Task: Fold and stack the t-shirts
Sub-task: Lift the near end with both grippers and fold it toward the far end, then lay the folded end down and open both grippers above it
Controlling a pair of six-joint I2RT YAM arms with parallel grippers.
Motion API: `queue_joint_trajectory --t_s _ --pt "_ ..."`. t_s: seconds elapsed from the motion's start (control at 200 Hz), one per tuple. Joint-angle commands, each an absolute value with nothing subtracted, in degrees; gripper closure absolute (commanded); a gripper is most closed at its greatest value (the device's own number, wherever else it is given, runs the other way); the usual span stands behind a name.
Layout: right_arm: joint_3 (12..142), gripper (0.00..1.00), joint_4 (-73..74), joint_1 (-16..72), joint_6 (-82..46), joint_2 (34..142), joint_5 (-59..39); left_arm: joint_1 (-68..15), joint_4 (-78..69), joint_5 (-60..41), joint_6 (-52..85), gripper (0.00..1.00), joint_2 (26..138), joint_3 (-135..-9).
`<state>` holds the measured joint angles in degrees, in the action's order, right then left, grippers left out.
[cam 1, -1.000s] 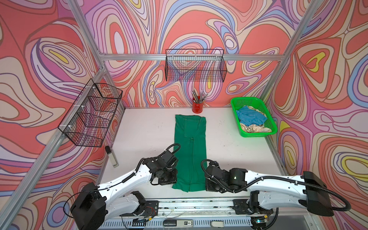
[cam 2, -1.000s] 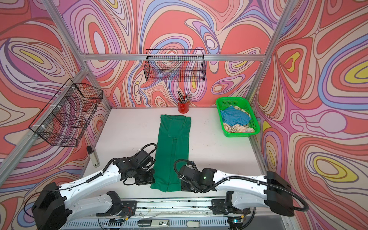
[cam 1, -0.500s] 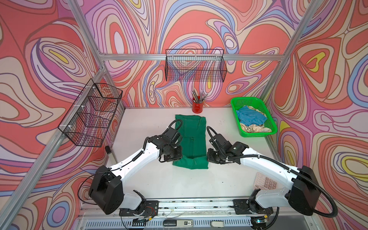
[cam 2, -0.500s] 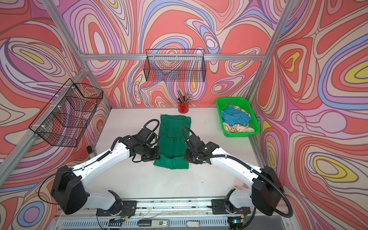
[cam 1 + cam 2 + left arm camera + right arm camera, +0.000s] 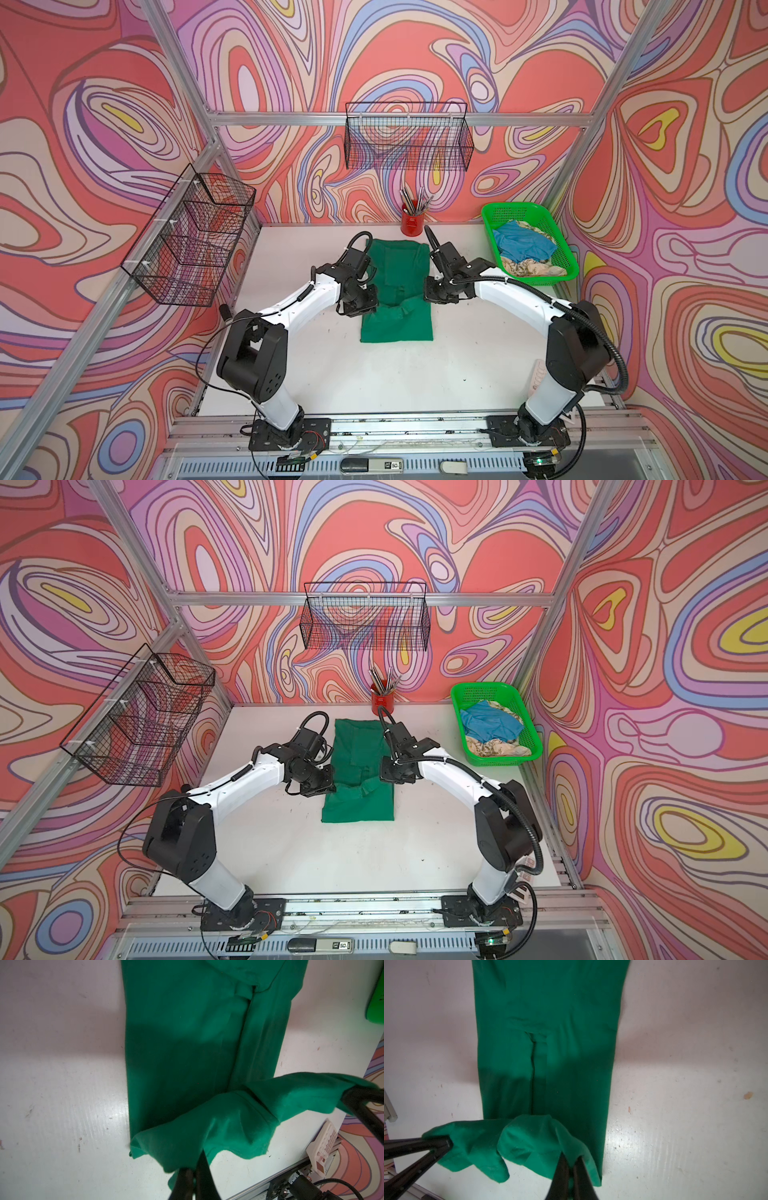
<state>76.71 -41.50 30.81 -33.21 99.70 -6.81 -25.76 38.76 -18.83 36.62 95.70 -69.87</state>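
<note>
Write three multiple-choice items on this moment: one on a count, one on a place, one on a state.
1. How many shirts lie in the green basket?
A. none
B. two
C. five

2. Where does the red cup stand?
A. in the basket
B. at the back of the table, just beyond the dark green shirt
C. at the table's front edge

3. How do the left gripper and right gripper stand?
A. both open above the dark green shirt
B. only the left shut on it
C. both shut on its lifted end

Key:
1 B: a blue shirt and a cream patterned shirt lie there.
2 B: in both top views the cup stands past the shirt's far end.
3 C: each wrist view shows closed fingers pinching green cloth raised off the table.
</note>
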Motion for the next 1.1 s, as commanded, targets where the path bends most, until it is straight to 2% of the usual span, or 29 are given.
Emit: queue_joint_trajectory --t_s 0.0,0.386,1.097 --pt "78.61 1.00 -41.42 30.05 -31.07 102.20 -7.25 -24.49 37.14 -20.37 35.35 1.00 97.96 -71.79" --pt "80.64 1.00 -39.58 28.09 -29.27 107.96 -7.75 -22.84 35.52 -20.81 35.33 1.00 104.69 -75.28" --pt "84.10 1.00 -38.23 27.36 -28.05 113.28 -8.63 -21.15 34.68 -19.49 36.37 1.00 106.81 -75.94"
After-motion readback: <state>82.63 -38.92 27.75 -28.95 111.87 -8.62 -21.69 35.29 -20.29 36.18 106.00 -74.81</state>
